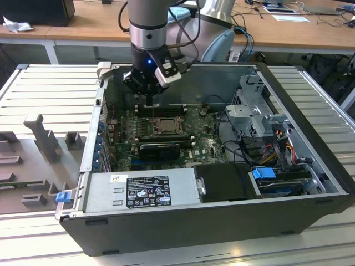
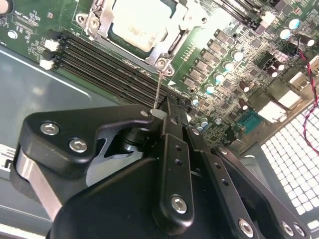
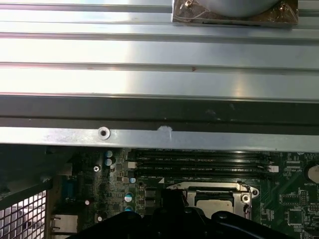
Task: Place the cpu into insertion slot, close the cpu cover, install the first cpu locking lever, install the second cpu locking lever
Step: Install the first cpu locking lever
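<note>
The cpu (image 2: 142, 22) lies in the insertion slot (image 1: 166, 126) on the green board, its pale top showing through the square opening of the cpu cover (image 2: 167, 47). The cover lies flat over it. In the first wrist view the cpu (image 3: 213, 203) sits inside the silvery frame. A thin metal locking lever (image 2: 158, 84) rises from the socket's corner to my gripper (image 2: 162, 112). The black fingers (image 2: 174, 129) are shut together on the lever's end. In the exterior view the gripper (image 1: 150, 102) hangs just behind the socket, inside the open computer case.
Long black memory slots (image 2: 109, 64) run beside the socket. A black card (image 1: 160, 148) lies in front of it, with the power supply (image 1: 141, 191) nearer. A drive cage (image 1: 258, 113) with cables stands on the exterior view's right. The case wall (image 3: 159, 137) is close behind.
</note>
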